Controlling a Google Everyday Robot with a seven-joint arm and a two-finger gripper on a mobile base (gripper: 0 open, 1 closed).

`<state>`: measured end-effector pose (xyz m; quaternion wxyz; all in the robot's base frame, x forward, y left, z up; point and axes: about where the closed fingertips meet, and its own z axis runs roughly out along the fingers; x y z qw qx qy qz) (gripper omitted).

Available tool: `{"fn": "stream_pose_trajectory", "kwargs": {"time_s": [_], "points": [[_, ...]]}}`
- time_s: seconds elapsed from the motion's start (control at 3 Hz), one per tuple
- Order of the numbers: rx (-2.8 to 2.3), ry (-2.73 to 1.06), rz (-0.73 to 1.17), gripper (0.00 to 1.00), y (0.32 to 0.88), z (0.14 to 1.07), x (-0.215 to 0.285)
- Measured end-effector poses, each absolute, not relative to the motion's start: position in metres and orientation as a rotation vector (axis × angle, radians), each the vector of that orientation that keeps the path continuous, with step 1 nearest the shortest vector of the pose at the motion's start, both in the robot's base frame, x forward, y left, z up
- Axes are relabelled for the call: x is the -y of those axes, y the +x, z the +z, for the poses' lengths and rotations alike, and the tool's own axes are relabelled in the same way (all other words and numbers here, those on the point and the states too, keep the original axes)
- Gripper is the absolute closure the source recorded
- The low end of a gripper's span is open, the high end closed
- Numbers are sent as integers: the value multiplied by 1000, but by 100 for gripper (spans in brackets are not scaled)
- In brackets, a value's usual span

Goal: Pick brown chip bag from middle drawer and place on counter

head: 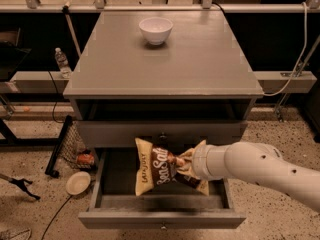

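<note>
Below the grey counter (pixel 200 69), the middle drawer (pixel 160 219) stood open. Inside it, the gripper (pixel 187 159) was clamped on the right edge of the brown chip bag (pixel 159 171), which extended leftward from it.

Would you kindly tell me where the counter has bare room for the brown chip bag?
The counter is bare across its front half, from the white bowl at back centre to the front edge; strips either side of the bowl are free too. It is crowded in the middle drawer, where the gripper sits against the brown chip bag.
</note>
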<state>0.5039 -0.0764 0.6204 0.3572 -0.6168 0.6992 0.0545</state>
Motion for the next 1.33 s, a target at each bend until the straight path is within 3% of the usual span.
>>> {"fn": "stream_pose_trajectory", "kwargs": {"time_s": [0.33,0.67,1.33], "points": [[-1751,-1602,6,100,498,666,80],[-1751,-1602,6,100,498,666,80],[-1690,-1578,-224,100,519,745,116]]}}
